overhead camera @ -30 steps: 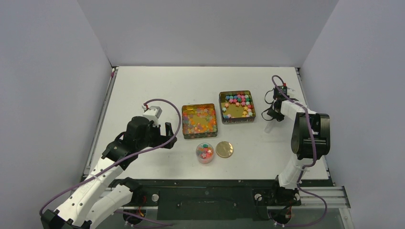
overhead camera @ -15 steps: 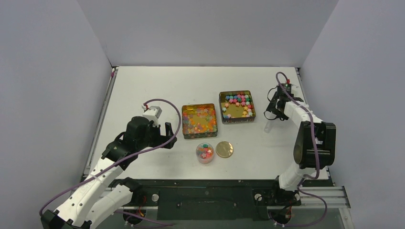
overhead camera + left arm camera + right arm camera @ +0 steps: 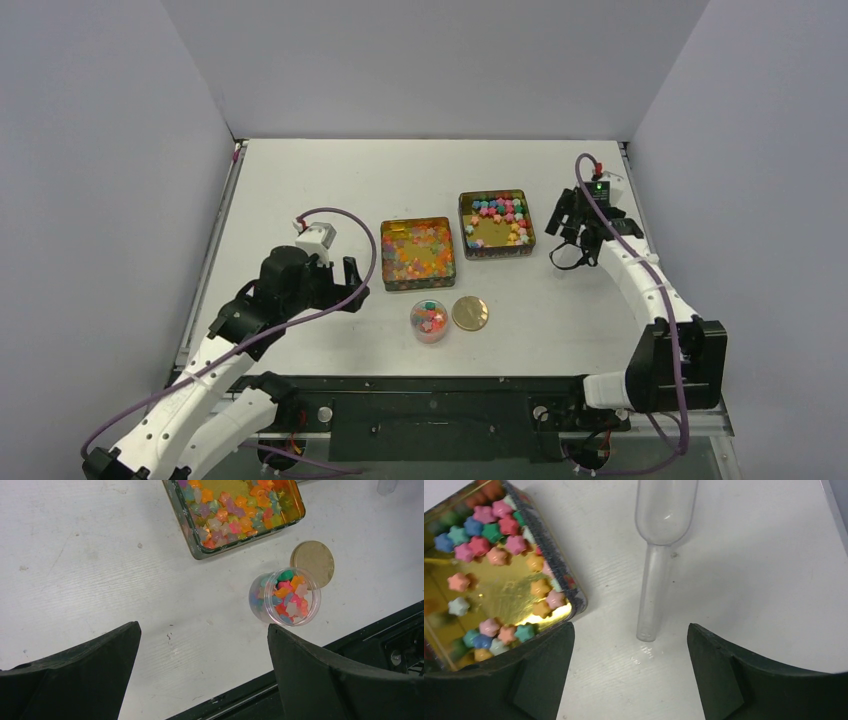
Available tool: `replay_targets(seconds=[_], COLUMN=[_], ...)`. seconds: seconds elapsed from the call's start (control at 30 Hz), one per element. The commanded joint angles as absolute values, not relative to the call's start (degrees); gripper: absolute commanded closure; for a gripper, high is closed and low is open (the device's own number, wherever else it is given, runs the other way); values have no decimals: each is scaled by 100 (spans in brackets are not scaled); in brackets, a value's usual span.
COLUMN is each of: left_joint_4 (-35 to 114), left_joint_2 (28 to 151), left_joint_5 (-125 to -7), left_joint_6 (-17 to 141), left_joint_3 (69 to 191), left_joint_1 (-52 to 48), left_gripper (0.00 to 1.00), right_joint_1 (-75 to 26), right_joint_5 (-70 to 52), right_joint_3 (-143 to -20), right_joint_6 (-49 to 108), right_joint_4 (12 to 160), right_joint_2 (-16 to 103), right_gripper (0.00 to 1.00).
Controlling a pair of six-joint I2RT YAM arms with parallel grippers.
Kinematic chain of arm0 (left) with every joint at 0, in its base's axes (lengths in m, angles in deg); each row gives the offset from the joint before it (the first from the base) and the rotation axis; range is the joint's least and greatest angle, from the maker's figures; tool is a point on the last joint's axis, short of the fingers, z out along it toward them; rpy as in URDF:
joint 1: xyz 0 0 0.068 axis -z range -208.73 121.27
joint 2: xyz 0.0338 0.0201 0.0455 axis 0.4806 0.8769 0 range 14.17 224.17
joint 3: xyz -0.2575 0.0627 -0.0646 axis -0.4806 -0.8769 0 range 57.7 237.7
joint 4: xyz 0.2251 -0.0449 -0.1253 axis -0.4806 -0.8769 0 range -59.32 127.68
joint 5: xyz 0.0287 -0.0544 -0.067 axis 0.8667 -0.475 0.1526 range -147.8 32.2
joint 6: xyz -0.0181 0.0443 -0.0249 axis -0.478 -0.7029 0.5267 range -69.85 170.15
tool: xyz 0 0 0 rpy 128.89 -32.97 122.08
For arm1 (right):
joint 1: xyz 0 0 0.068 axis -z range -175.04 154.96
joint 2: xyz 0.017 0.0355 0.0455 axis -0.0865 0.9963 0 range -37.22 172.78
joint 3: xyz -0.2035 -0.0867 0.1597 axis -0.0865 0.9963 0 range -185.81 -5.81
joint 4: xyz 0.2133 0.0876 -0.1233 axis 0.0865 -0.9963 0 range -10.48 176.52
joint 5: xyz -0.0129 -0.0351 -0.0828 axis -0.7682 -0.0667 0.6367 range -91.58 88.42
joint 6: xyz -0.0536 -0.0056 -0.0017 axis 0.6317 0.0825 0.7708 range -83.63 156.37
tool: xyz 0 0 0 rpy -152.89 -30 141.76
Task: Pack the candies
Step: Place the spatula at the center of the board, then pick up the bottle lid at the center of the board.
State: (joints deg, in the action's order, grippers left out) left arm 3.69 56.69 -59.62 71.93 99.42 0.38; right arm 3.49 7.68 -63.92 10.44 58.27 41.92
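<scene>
The candies (image 3: 479, 546) lie in three places. Opaque star-shaped ones in pink, blue, green and yellow line the edges of the right tin (image 3: 504, 597), leaving its gold bottom bare in the middle. Glossy orange, red and yellow ones crowd the left tin (image 3: 234, 487), which sits a little nearer the arms and apart from the other. A mix of colours fills much of the jar (image 3: 285, 597), which stands upright and open in front of the left tin. Its lid (image 3: 312, 562) lies flat just beside it.

A clear scoop (image 3: 659, 555) lies on the table (image 3: 300, 200) just to the right of the right tin, bowl away and handle pointing back toward the arm. The right gripper (image 3: 630, 627) hangs over the handle's end with its fingers spread wide to either side, gripping nothing (the handle lies loose on the table between them).

The left gripper (image 3: 202, 630) is spread fully and empty, above bare table to the left of the jar and the left tin.
</scene>
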Motion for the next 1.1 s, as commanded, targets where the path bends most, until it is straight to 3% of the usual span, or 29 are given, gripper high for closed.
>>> replay_targets(seconds=[0.0, 0.2, 0.33, 0.4, 0.77, 1.07], left_joint_4=[616, 616, 623, 625, 647, 651], left_joint_2=[5565, 5487, 5446, 5431, 5405, 5413], left_joint_5=[-5992, -5999, -6005, -6008, -6058, -6086], left_joint_6=[7125, 7129, 7133, 7133, 7134, 7133], left_joint_3=[10016, 10002, 9998, 9998, 9989, 9988], left_joint_1=[51, 53, 54, 54, 54, 54], left_gripper=[4, 4, 4, 4, 4, 4], right_joint_1=[-125, -673, -1118, -1275, -2440, -3289], right_joint_5=[1003, 1075, 1063, 1066, 1198, 1289], right_joint_3=[-6323, -6148, -6026, -5953, -5798, -5849], right_joint_6=[1054, 802, 697, 641, 266, -5], right_joint_4=[5621, 5435, 5356, 5346, 5341, 5509], right_joint_2=[3581, 3078, 2867, 2780, 2800, 3485], right_gripper=[21, 20, 4, 1, 0, 0])
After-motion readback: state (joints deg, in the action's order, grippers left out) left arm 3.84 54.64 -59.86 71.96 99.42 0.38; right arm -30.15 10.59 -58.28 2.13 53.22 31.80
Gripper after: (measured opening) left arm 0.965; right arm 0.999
